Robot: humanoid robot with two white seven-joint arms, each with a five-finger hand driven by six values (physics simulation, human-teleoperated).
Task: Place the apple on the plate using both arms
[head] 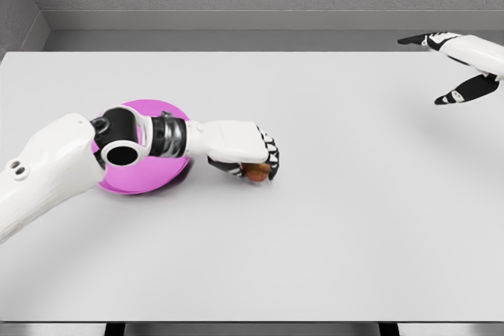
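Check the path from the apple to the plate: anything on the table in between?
Nothing visible on the table between them. The apple sits under the left hand, whose fingers curl around it, just right of the pink plate. Only the left forearm itself hangs over the plate. The right hand is far off, open.

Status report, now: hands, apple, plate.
Left hand curled around apple, low over the table. Right hand open, far right, holding nothing. Plate pink, just left of the apple, partly under the left forearm. Nothing between apple and plate.

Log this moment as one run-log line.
left hand: shut on apple, on table | plate: under left forearm | right hand: open, far right
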